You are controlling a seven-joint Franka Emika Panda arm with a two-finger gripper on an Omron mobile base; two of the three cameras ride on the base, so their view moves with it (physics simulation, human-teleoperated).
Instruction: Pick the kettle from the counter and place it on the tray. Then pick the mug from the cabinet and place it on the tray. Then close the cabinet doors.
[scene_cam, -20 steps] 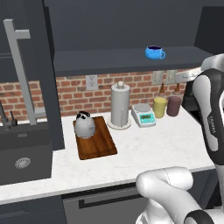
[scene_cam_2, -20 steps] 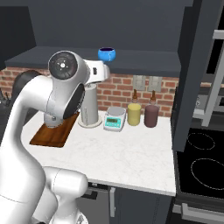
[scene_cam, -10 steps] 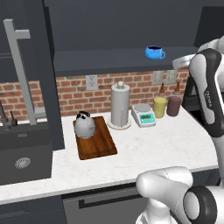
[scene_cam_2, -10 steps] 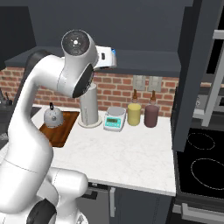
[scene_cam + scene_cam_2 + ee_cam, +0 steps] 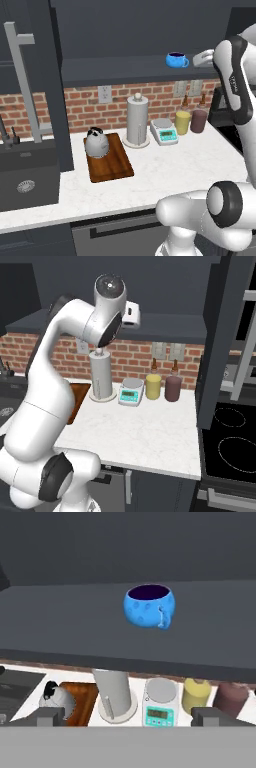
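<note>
The claw [image 5: 128,718] stands wide open and holds nothing, its two dark fingertips [image 5: 44,716] far apart at the edge of the hand view. Beyond it, apart and untouched, the blue mug [image 5: 149,606] sits upright on the cabinet shelf [image 5: 60,627], handle turned toward the claw. Below the shelf, on the counter [image 5: 165,165], the kettle [image 5: 97,142] rests on the wooden tray [image 5: 111,167], beside the paper-towel roll [image 5: 137,121].

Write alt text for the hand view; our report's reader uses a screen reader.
A blue mug sits upright on the dark cabinet shelf, straight ahead of the open gripper. Below, the kettle rests on the wooden tray beside a paper-towel roll.
</note>
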